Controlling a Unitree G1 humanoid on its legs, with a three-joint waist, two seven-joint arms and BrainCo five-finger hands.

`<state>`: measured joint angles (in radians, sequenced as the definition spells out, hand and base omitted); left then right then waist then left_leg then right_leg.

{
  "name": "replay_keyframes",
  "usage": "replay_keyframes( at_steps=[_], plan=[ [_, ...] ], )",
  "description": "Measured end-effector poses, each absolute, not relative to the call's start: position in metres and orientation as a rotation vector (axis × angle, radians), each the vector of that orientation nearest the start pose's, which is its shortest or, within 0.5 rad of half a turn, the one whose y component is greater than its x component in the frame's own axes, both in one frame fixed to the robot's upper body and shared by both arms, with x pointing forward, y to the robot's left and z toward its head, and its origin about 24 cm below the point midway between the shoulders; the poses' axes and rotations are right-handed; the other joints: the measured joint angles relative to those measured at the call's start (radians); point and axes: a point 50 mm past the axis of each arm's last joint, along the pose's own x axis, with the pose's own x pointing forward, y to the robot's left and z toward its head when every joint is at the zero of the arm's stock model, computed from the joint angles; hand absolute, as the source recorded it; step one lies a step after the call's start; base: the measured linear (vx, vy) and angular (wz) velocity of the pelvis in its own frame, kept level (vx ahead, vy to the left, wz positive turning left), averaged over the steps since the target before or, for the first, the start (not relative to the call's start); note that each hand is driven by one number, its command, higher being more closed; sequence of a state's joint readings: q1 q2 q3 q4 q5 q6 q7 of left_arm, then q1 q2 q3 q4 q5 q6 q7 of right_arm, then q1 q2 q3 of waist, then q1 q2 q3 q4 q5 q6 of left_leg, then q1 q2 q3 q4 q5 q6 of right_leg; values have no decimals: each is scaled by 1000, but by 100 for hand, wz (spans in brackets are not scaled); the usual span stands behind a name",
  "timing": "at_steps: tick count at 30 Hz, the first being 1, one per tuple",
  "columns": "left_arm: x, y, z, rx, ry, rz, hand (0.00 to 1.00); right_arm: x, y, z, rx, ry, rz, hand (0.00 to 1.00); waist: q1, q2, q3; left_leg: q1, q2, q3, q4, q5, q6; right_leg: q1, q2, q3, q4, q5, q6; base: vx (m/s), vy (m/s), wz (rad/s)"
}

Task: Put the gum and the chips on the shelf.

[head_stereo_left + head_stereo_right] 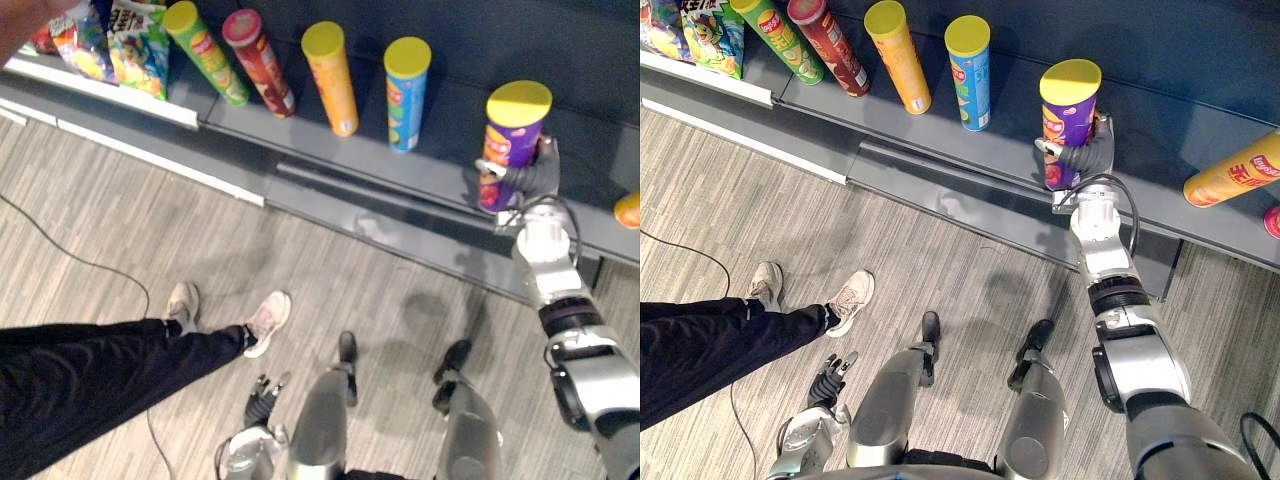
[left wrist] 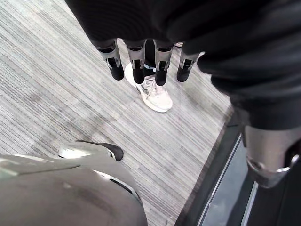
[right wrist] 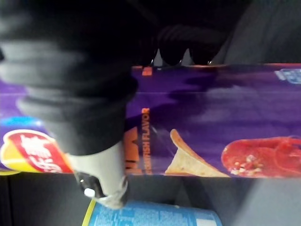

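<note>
Chips can, a tall purple cardboard tube with a yellow lid: head views show it upright on the dark grey shelf board. Its lower part is gripped by the right hand, fingers curled round it. Same board, toward the robot's left, spaced apart: blue tube, orange tube, red tube, green tube, then bright snack bags. Another orange tube lies further right, apart. Left hand hangs low over the grey striped floor, near a person's black trouser leg and pale sneakers. Left wrist view: fingers straight and relaxed, holding nothing, one sneaker past the tips. Right wrist view: purple tube close up, dark fingertips hooked over its far side, thumb on the near side, blue tube just beside.
</note>
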<state>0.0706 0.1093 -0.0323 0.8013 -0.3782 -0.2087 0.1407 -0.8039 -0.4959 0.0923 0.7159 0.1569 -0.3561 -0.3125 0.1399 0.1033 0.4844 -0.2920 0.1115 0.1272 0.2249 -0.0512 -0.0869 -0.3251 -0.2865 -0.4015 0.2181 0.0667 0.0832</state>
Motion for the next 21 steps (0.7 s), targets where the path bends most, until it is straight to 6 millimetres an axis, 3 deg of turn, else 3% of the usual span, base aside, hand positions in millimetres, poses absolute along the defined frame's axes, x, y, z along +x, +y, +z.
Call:
replay_keyframes(
  at_steps=[3,11,21],
  plan=[
    [160,197,-119,-171,661,341,0,372,-239,199,-253,-532,-369,100,0,5,1,0,-1,1,-5,3,0,-2,0,1,0,0,0,0,0,0],
    [163,186,-118,-143,647,280,0,373,-248,241,-187,-675,-510,100,4,54,18,-17,-7,-1,-21,26,-1,-44,-11,1,33,-8,-11,2,-2,1],
    [167,180,-119,-120,653,240,0,373,-263,247,-191,-668,-618,100,12,84,21,-66,-8,-5,-29,45,-2,-101,-14,1,42,-6,-13,-2,-5,1]
  ],
)
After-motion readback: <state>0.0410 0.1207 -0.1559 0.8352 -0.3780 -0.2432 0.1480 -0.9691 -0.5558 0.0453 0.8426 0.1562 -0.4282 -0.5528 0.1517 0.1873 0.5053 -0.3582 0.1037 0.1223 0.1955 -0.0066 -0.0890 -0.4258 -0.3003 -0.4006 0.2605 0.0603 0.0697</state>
